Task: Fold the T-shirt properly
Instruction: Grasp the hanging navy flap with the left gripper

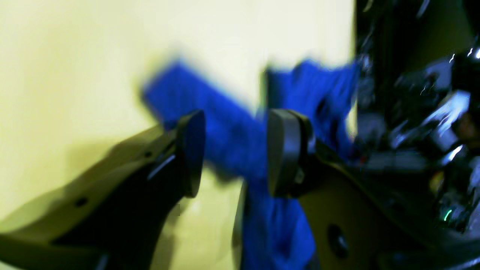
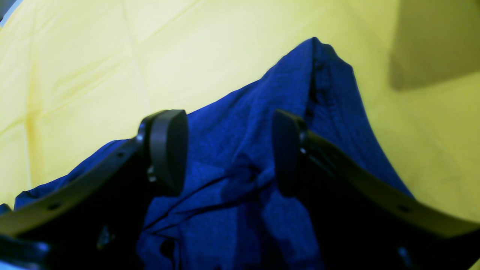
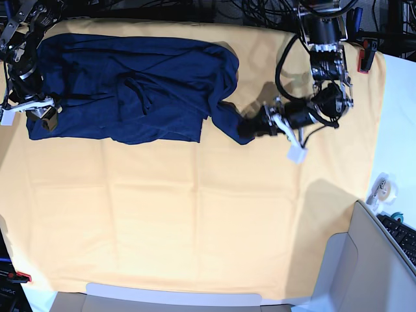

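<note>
- A yellow-orange table cloth (image 3: pixel 195 221) fills the overhead base view.
- The T-shirt (image 3: pixel 130 88), dark navy, lies rumpled across the cloth's 10-to-12 o'clock area. Its long axis runs 9 to 3 o'clock, and one sleeve trails out toward 3.
- Folding looks barely begun (a judgement): the body is bunched, with no clean crease showing. Flattening and every fold appear to remain.
- The left gripper (image 1: pixel 236 153) sits at the sleeve end, jaws apart with fabric below them, not pinched.
- The right gripper (image 2: pixel 228 150) hovers over the shirt's 9 o'clock edge, jaws spread wide and holding nothing.
</note>
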Robot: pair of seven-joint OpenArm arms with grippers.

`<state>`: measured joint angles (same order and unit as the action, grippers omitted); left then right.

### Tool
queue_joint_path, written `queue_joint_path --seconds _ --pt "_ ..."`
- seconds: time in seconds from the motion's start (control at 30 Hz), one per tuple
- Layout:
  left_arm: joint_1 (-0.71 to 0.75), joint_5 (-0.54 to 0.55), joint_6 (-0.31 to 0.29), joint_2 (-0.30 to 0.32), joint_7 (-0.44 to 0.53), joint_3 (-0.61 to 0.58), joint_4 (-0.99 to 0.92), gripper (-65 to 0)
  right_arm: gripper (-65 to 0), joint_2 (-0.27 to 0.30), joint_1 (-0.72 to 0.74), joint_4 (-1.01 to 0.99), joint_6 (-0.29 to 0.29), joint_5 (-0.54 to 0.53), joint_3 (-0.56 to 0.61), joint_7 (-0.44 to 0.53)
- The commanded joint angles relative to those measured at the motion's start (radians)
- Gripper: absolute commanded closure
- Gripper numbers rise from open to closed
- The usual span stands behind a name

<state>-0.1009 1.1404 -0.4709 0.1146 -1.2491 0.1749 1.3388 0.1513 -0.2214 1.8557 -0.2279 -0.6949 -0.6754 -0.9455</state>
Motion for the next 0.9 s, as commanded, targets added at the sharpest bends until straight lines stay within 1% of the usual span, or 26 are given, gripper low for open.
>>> queue_joint_path --seconds 0.0,0.07,0.17,0.3,0.43,0.67,0.83,0.87 --pt "-0.004 0.020 0.005 0.007 -0.004 -0.001 0.014 -26.2 -34.9 0.015 0.004 0.019 -0.005 -0.013 -0.004 0.024" --pt "-0.016 0.013 0.008 0.007 0.002 -0.001 0.014 -26.2 -34.9 0.015 0.003 0.019 -0.005 -0.013 -0.004 0.024" --pt "-0.044 -0.063 0.008 0.006 -0.008 -0.001 0.014 -26.2 -34.9 0.015 0.003 0.019 -0.005 -0.013 -0.004 0.024" --pt "-0.043 -0.167 0.008 0.001 -0.001 -0.004 0.012 -26.2 -34.9 0.015 0.003 0.019 -0.005 -0.013 -0.004 0.024" --pt "-0.039 -0.233 0.008 0.001 0.004 -0.070 0.012 -26.2 -34.9 0.015 0.003 0.019 -0.005 -0.013 -0.004 0.024" --pt "-0.041 -0.236 0.008 0.001 0.009 -0.150 0.012 -26.2 -34.9 0.015 0.006 0.019 -0.005 -0.013 -0.004 0.024" --pt "-0.039 -0.236 0.008 0.004 0.065 -0.209 0.012 -25.8 -34.9 0.015 0.004 0.017 -0.005 -0.013 -0.004 0.024" --pt "-0.039 -0.236 0.008 0.006 0.070 -0.219 0.012 -24.7 -34.9 0.015 0.004 0.017 -0.005 -0.013 -0.004 0.024"
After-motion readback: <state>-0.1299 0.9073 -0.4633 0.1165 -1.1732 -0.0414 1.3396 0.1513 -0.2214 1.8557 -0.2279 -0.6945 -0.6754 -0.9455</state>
